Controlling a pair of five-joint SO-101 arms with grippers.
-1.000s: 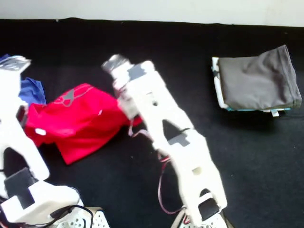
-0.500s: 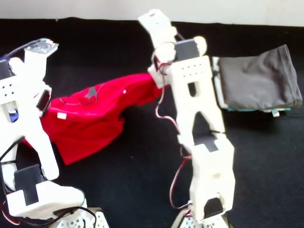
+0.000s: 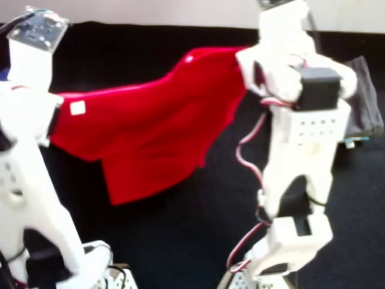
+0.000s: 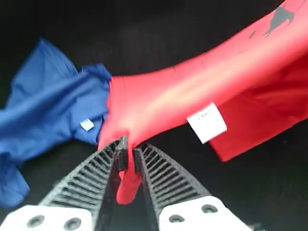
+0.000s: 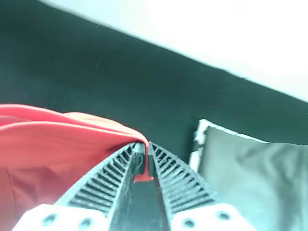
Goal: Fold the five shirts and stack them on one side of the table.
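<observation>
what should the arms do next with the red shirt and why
Probably lower both arms together to lay the red shirt flat on the table. The left gripper and right gripper each pinch an edge, and it hangs stretched in the air between them, not yet folded.

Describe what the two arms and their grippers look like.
The left arm and right arm are white, blocky plastic links with black servo blocks. Thin red cables loop beside the right one. The left gripper and right gripper have black ribbed fingers on white bases with screw holes.
</observation>
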